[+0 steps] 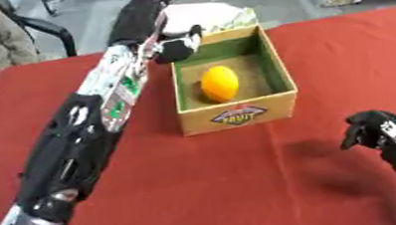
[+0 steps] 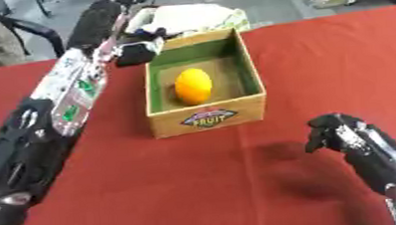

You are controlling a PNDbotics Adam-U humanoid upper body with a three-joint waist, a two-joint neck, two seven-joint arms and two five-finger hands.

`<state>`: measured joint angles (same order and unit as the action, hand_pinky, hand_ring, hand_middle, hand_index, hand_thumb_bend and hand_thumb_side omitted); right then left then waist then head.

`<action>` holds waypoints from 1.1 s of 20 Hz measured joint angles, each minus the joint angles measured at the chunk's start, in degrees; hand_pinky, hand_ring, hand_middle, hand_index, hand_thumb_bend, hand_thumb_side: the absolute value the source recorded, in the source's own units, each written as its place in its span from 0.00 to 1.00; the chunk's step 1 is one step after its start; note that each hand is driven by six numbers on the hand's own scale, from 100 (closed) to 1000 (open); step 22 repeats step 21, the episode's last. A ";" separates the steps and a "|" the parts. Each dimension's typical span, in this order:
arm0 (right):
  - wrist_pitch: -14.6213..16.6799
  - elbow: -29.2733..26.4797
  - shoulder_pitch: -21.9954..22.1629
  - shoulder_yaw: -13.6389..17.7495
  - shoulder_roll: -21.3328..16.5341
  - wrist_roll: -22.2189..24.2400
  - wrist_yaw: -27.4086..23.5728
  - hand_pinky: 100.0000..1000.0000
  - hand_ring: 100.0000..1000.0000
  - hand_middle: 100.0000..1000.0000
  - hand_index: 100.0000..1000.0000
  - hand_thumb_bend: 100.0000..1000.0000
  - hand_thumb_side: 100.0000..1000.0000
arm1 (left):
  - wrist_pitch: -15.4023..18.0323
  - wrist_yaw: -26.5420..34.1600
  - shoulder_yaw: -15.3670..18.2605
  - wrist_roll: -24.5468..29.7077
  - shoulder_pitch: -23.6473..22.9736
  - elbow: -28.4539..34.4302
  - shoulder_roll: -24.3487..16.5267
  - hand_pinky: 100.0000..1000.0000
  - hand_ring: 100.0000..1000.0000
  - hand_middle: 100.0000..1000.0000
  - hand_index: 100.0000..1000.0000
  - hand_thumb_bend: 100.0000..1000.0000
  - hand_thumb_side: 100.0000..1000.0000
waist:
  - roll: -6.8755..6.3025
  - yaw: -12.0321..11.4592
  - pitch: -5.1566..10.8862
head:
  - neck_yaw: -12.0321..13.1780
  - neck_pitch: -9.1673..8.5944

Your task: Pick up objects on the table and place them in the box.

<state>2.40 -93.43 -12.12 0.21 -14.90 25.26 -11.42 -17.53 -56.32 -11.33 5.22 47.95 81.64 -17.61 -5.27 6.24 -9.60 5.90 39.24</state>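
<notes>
Now left hand [image 1: 178,48] open near white object [image 1: 196,16] beyond box [image 1: 236,113]; orange fruit [image 1: 220,83] inside. Right hand [image 2: 335,131] idle, fingers curled, empty.

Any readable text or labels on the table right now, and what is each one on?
"FRUIT": on the badge on the front wall of the box.
Smaller lettering above that word on the same badge: too blurred to read.
Green stickers on the left arm: no text readable.
Markings on the right hand: too blurred to read.
</notes>
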 measured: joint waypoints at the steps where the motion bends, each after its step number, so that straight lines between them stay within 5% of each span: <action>1: 0.06 0.00 0.00 0.11 0.00 -0.07 0.00 0.53 0.49 0.46 0.66 0.00 0.64 | 0.47 0.86 1.31 -0.85 -1.47 1.44 -0.90 0.69 0.68 0.73 0.85 0.04 0.52 | 0.00 -0.08 0.00 | -0.09 -0.01; 8: 0.27 -0.02 0.03 0.48 -0.03 -0.43 0.00 0.53 0.49 0.46 0.66 0.00 0.64 | -0.53 7.57 6.03 -7.47 -12.35 12.33 -2.39 0.62 0.60 0.66 0.80 0.00 0.73 | 0.09 -1.10 0.00 | -0.69 -0.04; 22: 0.34 -0.07 0.06 0.83 -0.06 -0.88 0.00 0.53 0.49 0.46 0.66 0.00 0.63 | -6.58 19.61 7.63 -16.08 -31.42 30.59 0.08 0.58 0.56 0.61 0.77 0.00 0.88 | 0.42 -1.75 0.30 | -1.38 -0.04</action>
